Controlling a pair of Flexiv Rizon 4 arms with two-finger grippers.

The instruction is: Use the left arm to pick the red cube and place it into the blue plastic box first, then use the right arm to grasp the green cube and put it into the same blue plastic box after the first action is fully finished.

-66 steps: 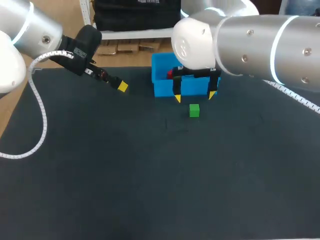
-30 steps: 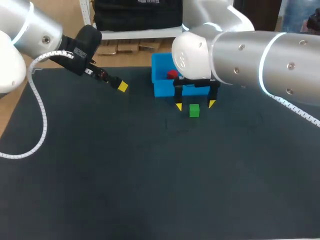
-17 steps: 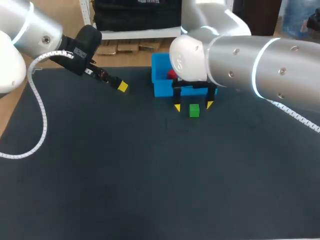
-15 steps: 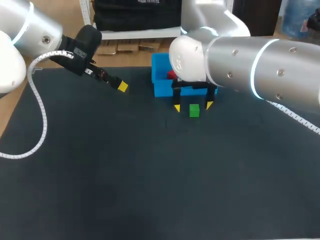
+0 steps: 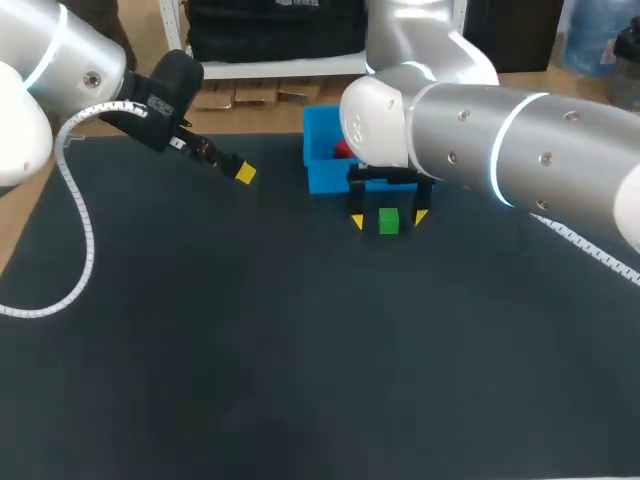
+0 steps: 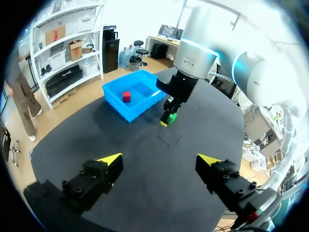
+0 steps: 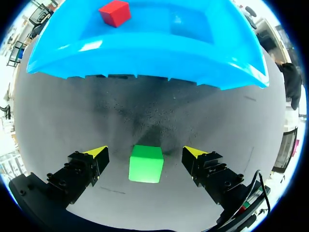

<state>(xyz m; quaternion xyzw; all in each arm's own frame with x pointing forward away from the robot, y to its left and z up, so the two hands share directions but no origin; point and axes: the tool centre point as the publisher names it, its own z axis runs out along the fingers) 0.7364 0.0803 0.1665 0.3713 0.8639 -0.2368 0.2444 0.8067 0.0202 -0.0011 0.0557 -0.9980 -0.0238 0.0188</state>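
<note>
A dark table (image 5: 200, 350) carries everything, and both arms come in over its far half. The right arm (image 5: 500, 140) reaches in almost to the middle, while the left arm (image 5: 60, 70) is parked at the far left edge, well apart from the work. The blue plastic box (image 5: 325, 180) stands at the far side of the table, just beyond the right arm's wrist. The left gripper (image 6: 159, 158) is spread wide with nothing between its fingers. The right gripper (image 7: 145, 152) is also spread wide and holds nothing. Its yellow tips stand one on each side of the green cube (image 5: 389, 221), with a clear gap to each face, so neither finger touches it. From the right wrist the cube lies squarely between the fingers on the bare table, its side faces roughly parallel to them, and the box's near wall runs crosswise straight ahead of it. The red cube (image 7: 115, 12) already lies inside the box close to its near wall, toward the left, so the left arm's share looks finished. What matters next is that the cube is centred in the jaws and the box is directly ahead. Judging from that, a plain squeeze should catch it, followed by a lift and a short carry forward over the near wall.
</note>
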